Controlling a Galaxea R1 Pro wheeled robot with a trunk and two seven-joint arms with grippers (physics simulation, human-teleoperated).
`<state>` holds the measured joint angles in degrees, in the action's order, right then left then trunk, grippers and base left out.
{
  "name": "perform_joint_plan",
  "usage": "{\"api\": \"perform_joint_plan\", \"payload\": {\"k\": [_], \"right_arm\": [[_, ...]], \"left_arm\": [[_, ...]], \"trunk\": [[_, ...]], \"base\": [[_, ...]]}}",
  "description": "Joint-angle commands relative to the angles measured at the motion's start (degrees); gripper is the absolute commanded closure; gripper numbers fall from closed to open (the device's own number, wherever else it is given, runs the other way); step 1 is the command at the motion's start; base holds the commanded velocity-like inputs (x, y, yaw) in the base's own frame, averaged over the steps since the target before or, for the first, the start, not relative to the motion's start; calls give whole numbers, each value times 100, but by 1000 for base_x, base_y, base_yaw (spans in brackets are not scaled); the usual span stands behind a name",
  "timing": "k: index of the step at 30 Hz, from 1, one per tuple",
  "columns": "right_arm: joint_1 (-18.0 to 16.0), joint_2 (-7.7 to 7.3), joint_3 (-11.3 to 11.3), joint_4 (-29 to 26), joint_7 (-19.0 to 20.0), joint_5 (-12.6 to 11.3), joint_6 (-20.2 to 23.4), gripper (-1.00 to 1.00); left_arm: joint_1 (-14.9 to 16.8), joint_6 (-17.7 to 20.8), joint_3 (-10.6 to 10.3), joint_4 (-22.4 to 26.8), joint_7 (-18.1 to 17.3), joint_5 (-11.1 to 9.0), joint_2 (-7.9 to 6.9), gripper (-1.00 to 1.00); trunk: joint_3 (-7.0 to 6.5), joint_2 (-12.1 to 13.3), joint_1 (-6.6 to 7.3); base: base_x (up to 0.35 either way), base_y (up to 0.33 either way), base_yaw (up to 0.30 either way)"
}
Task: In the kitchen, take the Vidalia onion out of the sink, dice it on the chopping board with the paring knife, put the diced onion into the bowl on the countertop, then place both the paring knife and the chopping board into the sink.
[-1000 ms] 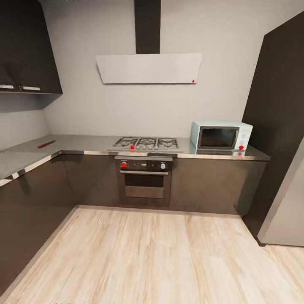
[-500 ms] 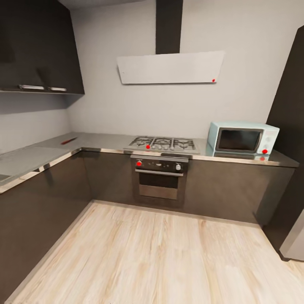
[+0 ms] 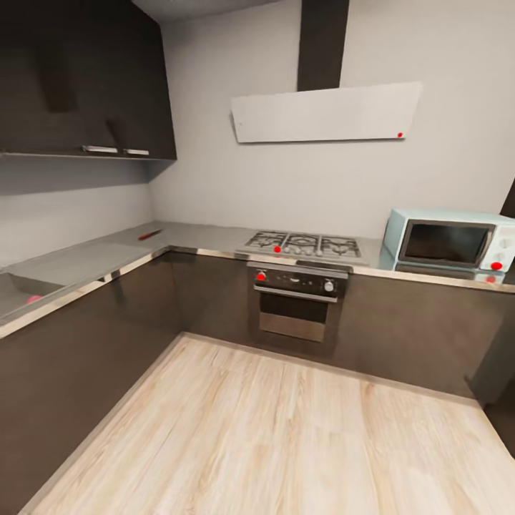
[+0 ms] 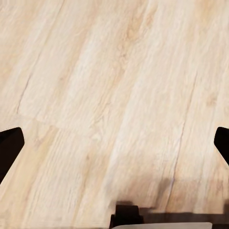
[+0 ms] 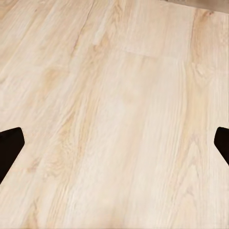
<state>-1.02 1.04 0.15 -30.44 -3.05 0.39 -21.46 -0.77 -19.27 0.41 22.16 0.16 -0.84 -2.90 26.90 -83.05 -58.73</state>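
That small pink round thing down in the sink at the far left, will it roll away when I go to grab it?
Probably. The Vidalia onion looks like a small smooth ball, so a nudge would likely roll it. The sink walls should keep it in. It seems light; at this distance its surface can't be judged.

hob (image 3: 304, 245) on back counter, red knob at front | oven (image 3: 298, 304) below, two knobs | microwave (image 3: 450, 242) pale blue, right of hob | hood (image 3: 325, 113) white, on wall above | floor (image 3: 272, 436) light wood | wall cabinets (image 3: 86, 79) dark, upper left
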Motion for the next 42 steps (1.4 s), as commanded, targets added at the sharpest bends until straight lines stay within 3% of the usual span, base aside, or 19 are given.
{"api": "perform_joint_plan", "payload": {"k": [1, 42], "right_arm": [[-3, 1, 2, 3, -21, 5, -16, -100], [-3, 1, 2, 3, -21, 5, -18, -100]], "left_arm": [[-3, -7, 3, 8, 2, -7, 0, -100], [-3, -7, 3, 8, 2, -8, 0, -100]], "trunk": [[5, -3, 0], [5, -3, 0]], "base": [[0, 0, 245], [0, 0, 245]]}}
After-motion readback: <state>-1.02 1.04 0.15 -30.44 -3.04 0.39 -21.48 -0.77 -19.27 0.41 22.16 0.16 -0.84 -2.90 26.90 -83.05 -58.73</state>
